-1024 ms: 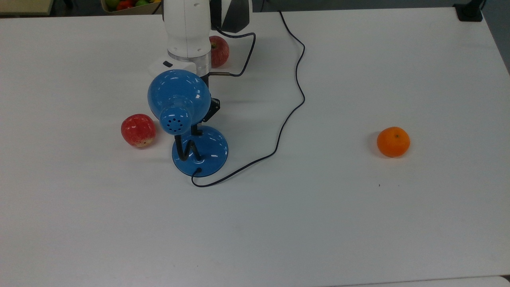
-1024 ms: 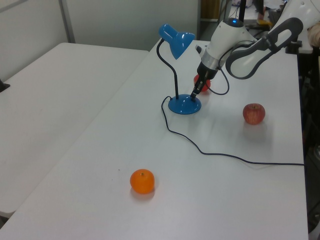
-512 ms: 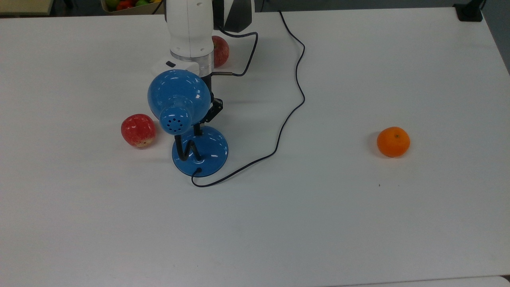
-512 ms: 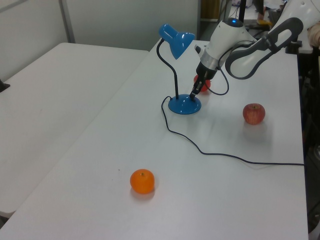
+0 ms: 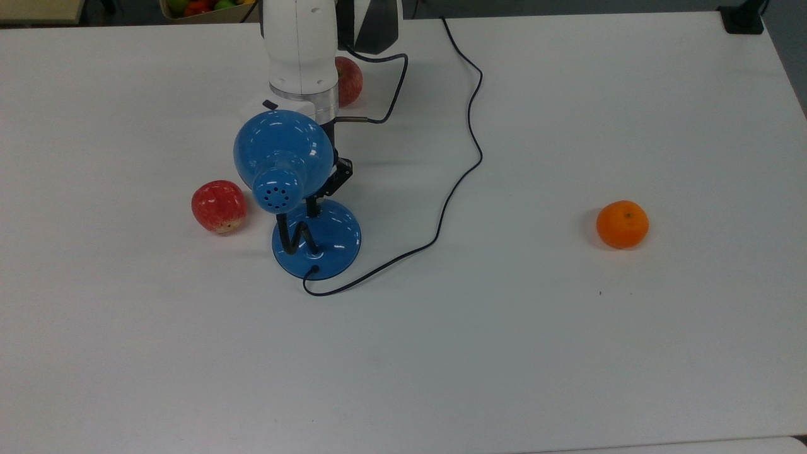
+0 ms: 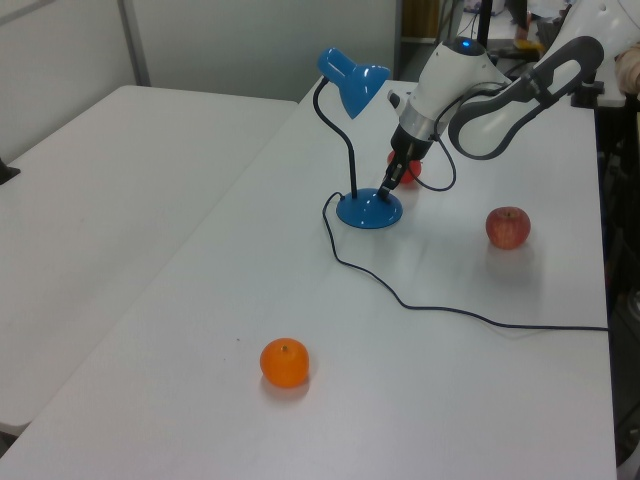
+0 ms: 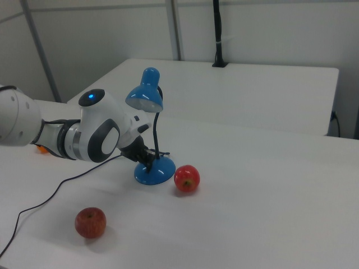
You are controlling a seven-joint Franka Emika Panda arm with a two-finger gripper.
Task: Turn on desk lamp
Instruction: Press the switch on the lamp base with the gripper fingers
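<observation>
On the white table [image 5: 567, 353] stands the desk lamp [image 5: 284, 157], its round blue base [image 5: 334, 243] just beside a red apple [image 5: 218, 205] at the top view's left. Down at the far edge of that base sits the gripper [image 6: 386, 184], its black tip touching or nearly touching the blue surface; I cannot tell how the jaws stand. A second apple [image 6: 508, 226] lies behind the arm, and an orange [image 5: 622, 224] rests well apart. The lamp's black cord [image 5: 454, 183] snakes across the tabletop.
</observation>
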